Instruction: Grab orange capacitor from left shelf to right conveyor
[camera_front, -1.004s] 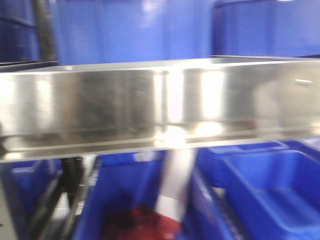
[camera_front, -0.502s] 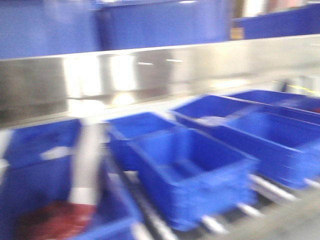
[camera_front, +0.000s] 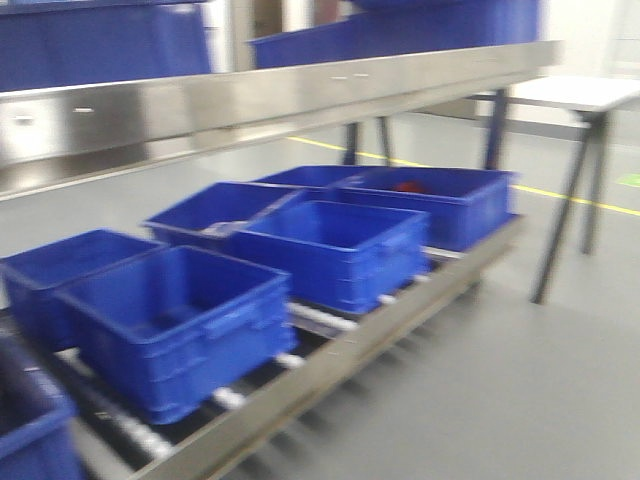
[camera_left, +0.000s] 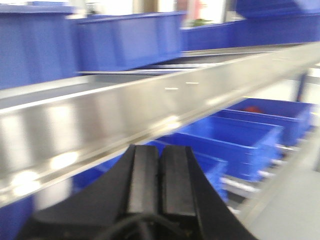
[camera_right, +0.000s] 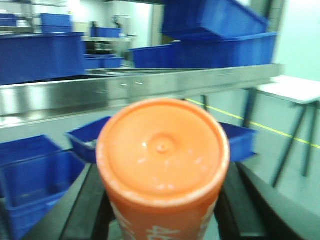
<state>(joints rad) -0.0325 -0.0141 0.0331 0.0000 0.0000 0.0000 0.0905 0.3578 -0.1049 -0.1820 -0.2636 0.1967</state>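
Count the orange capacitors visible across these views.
1. The orange capacitor is clamped in the right pincer, seen top-on in the right wrist view. Others may be hidden inside the blue bins or on the steel shelf.

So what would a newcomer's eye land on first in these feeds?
The orange capacitor, its flat top filling the right wrist view, clamped between the right gripper's jaws. Next, the shiny steel shelf running across the front view above rows of blue bins. In the left wrist view, the left gripper's jaws are shut on nothing.
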